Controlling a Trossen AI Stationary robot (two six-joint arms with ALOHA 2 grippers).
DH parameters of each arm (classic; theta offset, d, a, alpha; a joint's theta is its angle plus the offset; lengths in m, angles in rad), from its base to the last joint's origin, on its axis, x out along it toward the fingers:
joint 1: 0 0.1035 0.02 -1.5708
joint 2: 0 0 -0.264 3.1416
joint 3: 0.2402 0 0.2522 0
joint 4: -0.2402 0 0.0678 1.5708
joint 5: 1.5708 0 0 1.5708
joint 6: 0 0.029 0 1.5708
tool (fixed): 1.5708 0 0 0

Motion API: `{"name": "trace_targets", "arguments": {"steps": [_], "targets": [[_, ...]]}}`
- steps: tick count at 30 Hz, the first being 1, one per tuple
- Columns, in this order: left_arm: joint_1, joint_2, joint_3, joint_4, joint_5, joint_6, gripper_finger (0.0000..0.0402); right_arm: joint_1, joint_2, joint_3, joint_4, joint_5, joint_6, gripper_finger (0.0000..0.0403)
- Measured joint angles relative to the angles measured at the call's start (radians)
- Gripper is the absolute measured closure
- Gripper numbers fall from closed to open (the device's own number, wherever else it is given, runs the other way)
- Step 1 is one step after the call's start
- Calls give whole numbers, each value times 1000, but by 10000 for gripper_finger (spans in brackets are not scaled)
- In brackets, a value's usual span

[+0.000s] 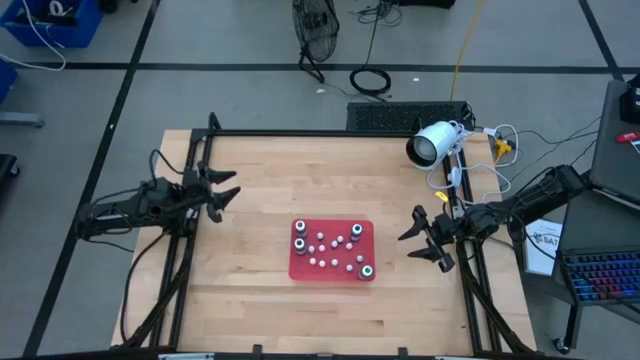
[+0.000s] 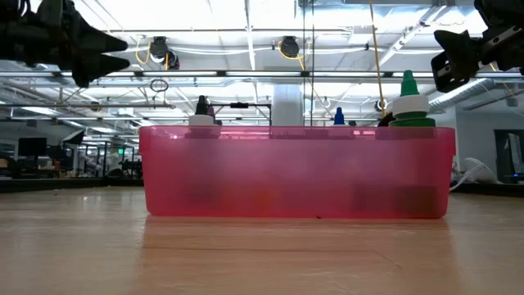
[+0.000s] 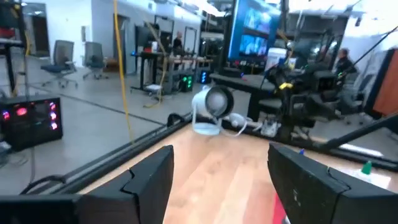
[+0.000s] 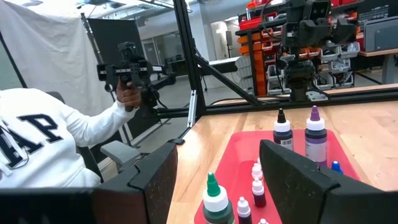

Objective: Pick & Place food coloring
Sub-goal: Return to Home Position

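A red tray [image 1: 332, 268] lies in the middle of the table and holds several small food coloring bottles [image 1: 326, 245], among them a green-capped one [image 4: 215, 198] and two taller ones with black and purple tips [image 4: 315, 133]. My left gripper [image 1: 226, 193] hovers open at the table's left edge, above the wood, pointing level toward the right. At the right edge my right gripper [image 1: 422, 240] hovers open, pointing toward the tray. Nothing is between either pair of fingers.
A white lamp [image 1: 432, 145] lies on the table's far right corner with cables beside it. A person in a white sweater [image 4: 43, 137] sits beyond the table's near side holding a controller. Bare wood surrounds the tray.
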Motion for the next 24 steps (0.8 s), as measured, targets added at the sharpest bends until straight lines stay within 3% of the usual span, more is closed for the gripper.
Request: {"name": "trace_targets", "arguments": {"steps": [12,18,24], "targets": [[0,1,-158,139,16,-8,149,0,0,0,0,0,0,188],[10,20,-159,135,52,11,151,0,0,0,0,0,0,186],[37,130,-159,126,75,17,140,0,0,0,0,0,0,186]]}}
